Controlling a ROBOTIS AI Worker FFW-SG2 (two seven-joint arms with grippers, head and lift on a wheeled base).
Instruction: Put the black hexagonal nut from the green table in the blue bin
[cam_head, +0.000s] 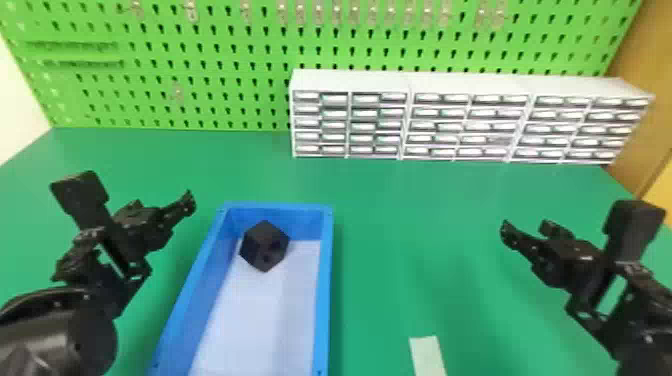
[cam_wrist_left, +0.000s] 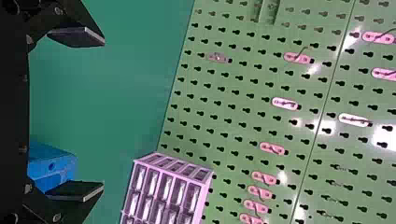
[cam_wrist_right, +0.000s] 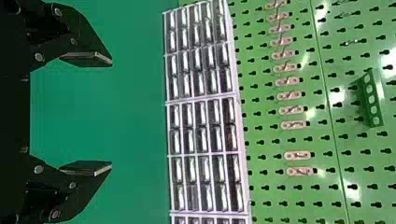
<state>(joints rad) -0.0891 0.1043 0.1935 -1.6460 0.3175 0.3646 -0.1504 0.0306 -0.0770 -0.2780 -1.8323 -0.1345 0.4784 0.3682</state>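
Looking at the head view, the black hexagonal nut (cam_head: 265, 246) is sitting inside the blue bin (cam_head: 327, 280), up at the far end and closer to the bin's left wall. It's on the pale bottom (cam_head: 260, 320) with a corner pointing toward the camera side, so yeah, nut's in the bin. The bin itself sits on the green table (cam_head: 400, 250), running lengthwise away from the robot.

The left gripper (cam_head: 161, 201) is just to the left of the bin's far end, jaws wide open, and its wrist view has bare green tabletop between them, plus a bit of the bin near one finger. The right gripper (cam_head: 527, 230) is well apart from the bin, off to the right, and its jaws are spread wide too, with green tabletop in the gap.

Other stuff: a pale strip (cam_head: 427, 352) lies on the table right of the bin, white drawer units (cam_head: 470, 85) line the back, and there's a green pegboard (cam_head: 220, 56) behind them with small hooks (cam_wrist_right: 293, 124) on it.
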